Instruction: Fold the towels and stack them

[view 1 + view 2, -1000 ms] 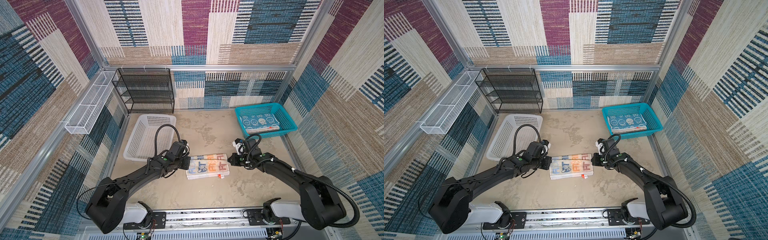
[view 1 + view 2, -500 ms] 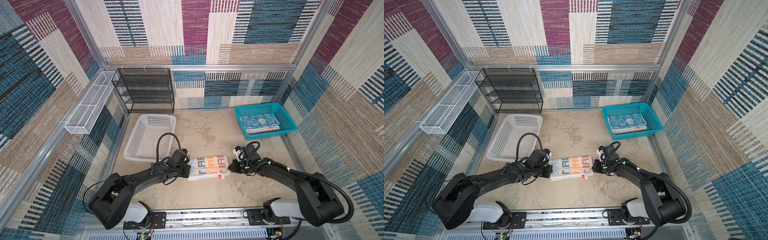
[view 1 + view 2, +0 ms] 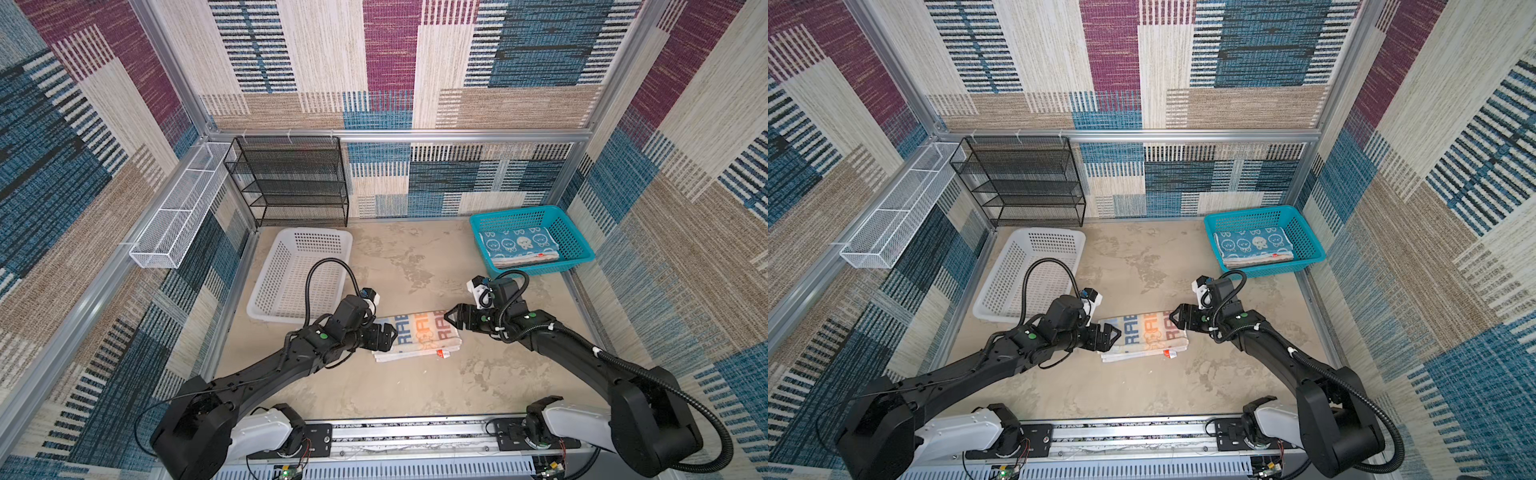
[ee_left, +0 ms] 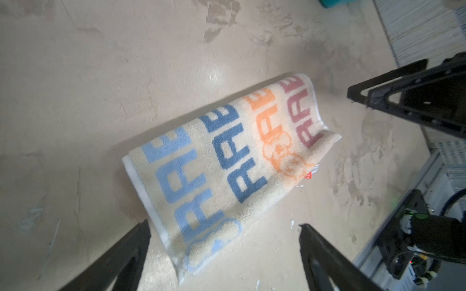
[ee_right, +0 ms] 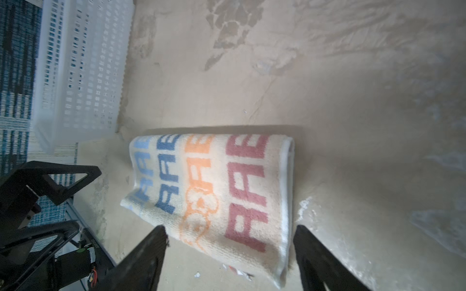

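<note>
At the near edge of the desk [image 3: 415, 395], at 6 o'clock, both arms rise from a metal rail [image 3: 415, 432] and reach inward to the lettered towel [image 3: 419, 336], which lies folded and flat a little on the near side of the desk's middle, with its blue, orange and pink letters facing up. A small red tag [image 3: 444, 354] pokes out at its near corner toward 4 o'clock. The left fingers [image 4: 121, 259] stand wide apart at the towel's 9 o'clock end, one on each side of that end, clamping nothing. The right fingers [image 5: 146, 257] are likewise spread wide at the 3 o'clock end and hold nothing. Whether any fingertip touches the cloth cannot be told. Farther back, at about 10 o'clock from the towel, a white basket [image 3: 270, 286] stands upright with its open top showing. At about 2 o'clock, well apart from the towel, a teal basket [image 3: 536, 270] holds a folded blue towel [image 3: 517, 245] with white figures, resting on paler cloth layers that are too small to identify. In the far corner at 11 o'clock a black mesh rack [image 3: 291, 183] stands against the wall, beside a white wire tray [image 3: 174, 224] fixed along the 9 o'clock wall.
</note>
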